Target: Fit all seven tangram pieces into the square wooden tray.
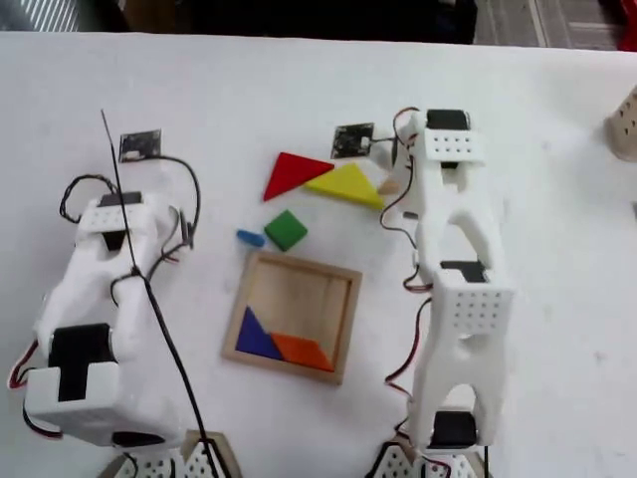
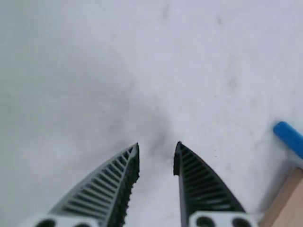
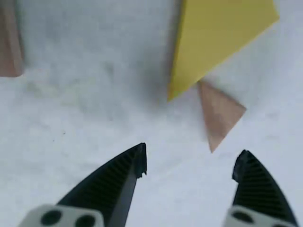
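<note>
Square wooden tray (image 1: 302, 295), near the table's front edge between the arms, holds a blue triangle (image 1: 255, 337) and an orange piece (image 1: 304, 351). Left claw (image 2: 156, 158) is slightly parted and empty. Right claw (image 3: 189, 163) is spread wide near a small tan triangle (image 3: 218, 113), which touches a yellow triangle (image 3: 218, 38) cut off by the frame.

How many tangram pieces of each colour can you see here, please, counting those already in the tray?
Red piece: 1
Yellow piece: 1
Green piece: 1
Light blue piece: 1
Tan piece: 1
Dark blue piece, in the tray: 1
Orange piece, in the tray: 1
Total: 7
</note>
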Available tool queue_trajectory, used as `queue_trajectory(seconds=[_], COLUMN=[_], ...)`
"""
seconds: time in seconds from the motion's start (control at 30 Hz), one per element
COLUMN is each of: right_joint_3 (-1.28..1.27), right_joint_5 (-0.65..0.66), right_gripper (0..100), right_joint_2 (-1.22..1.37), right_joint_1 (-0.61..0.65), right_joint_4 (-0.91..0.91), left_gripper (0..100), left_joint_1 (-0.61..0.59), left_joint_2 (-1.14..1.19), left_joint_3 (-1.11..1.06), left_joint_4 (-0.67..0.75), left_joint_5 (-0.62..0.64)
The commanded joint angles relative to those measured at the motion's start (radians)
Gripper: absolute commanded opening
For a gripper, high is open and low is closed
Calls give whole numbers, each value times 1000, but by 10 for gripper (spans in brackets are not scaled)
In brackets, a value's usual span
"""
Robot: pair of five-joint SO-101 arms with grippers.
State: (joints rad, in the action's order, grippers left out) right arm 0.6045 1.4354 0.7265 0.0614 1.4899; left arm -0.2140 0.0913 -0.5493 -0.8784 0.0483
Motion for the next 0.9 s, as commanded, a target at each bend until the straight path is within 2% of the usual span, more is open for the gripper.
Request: queue_trajectory(seconds=[0.0,0.23,0.5,0.6,0.73,0.87], right_joint_3=[198,436,647,703,769,810], right_joint_5=[21,21,18,17,17,17], right_gripper=[281,280,279,209,6,61], right_joint_2=[88,283,441,486,510,510], right_joint_1=[33,67,42,42,39,21], right_joint_4=[4,67,105,104,119,185], left_gripper=[136,136,136,136,136,136], left_joint_1=[-10,-10,-8,-8,-10,-10], left_joint_2=[-5,-5,-5,-5,-5,-5], left_joint_3=[49,49,49,49,49,49], left_joint_4=[21,21,23,23,23,23], left_joint_5=[-8,-8,-8,-8,-8,-8])
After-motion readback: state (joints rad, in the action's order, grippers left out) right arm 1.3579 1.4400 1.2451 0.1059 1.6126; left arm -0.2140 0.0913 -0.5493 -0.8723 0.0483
